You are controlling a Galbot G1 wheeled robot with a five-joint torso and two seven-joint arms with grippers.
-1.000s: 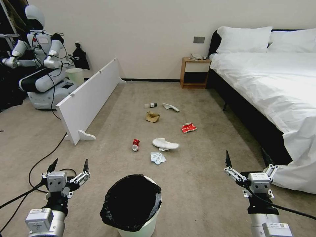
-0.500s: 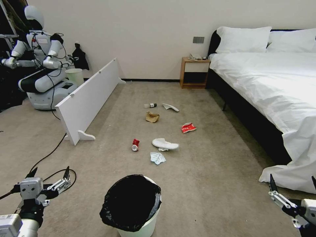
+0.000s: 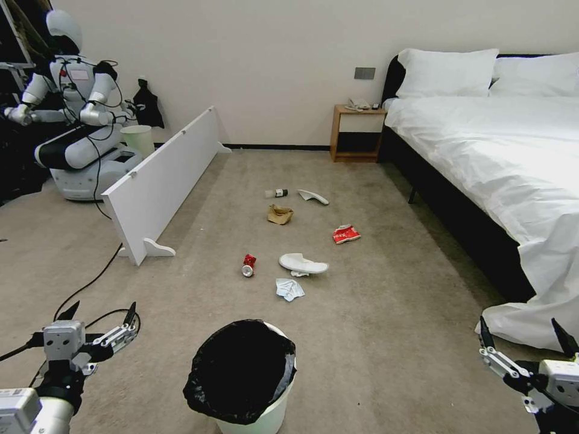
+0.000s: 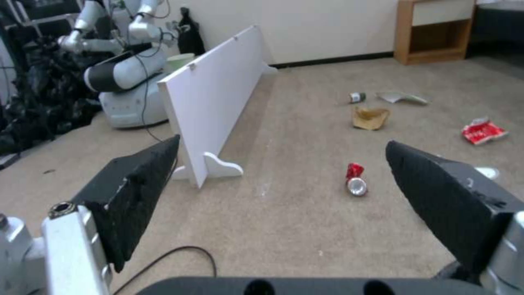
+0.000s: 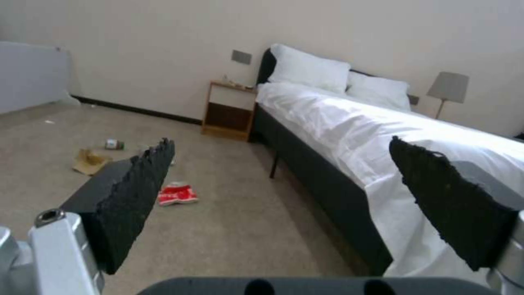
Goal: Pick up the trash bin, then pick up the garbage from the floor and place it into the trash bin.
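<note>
My left gripper [image 3: 99,312] has edged up at seven o'clock, jaws apart and empty; my right gripper [image 3: 523,331], also spread, has dropped at five o'clock. The black-lined trash bin [image 3: 241,377] stays at six o'clock on the carpet [image 3: 374,313], with the crushed red can [image 3: 248,265] and crumpled tissue [image 3: 289,289] toward twelve.

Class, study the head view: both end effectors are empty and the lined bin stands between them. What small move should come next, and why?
Probably bring the left end effector in toward the rim of the trash bin. Both it and the right end effector are open and empty, apart from the bin, which stands untouched on the floor with the garbage beyond it.
</note>
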